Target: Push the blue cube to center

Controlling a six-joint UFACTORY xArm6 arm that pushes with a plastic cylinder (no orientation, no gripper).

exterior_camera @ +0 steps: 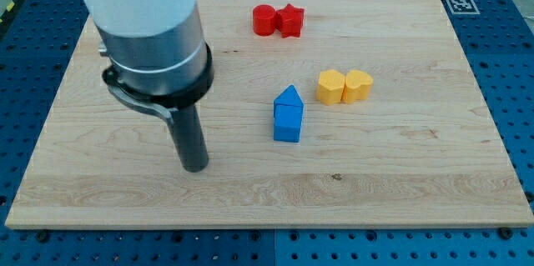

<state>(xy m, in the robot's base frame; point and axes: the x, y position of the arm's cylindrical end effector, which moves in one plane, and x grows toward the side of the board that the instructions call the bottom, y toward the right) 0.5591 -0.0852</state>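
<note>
Gripper: none fitted, so no open/closed state to report. The arm ends in a dark rod, and its tip (195,168) sits on the desk (400,174), touching no block.

Step in hand, my read: approach phase, no push started. The tip is well apart from the blue cube (288,123), off to the view's left and slightly toward the view's bottom.

Target position: the blue cube looks close to the desk's middle already, maybe a little to the view's right and bottom of it. Only a short correction seems to be left.

Next move, as a judgement:
- The cube needs nudging toward the view's top-left, so the tip should contact its bottom-right side. From where it stands it must first loop around the cube's bottom edge without clipping it.
- A straight run from the current spot would hit the left face and shove the cube to the view's right, the wrong way.
- A blue house-shaped block (289,97) touches the cube's top side, so any upward push will likely carry it along. Keep the stroke short and centred on the face so the cube doesn't rotate.

Cube appearance: solid bright blue, square faces, sitting flat, top and front faces visible, fully unobstructed.

Two yellow blocks (344,87) sit near the cube's upper right. Two red blocks (278,20) are well clear at the view's top.
</note>
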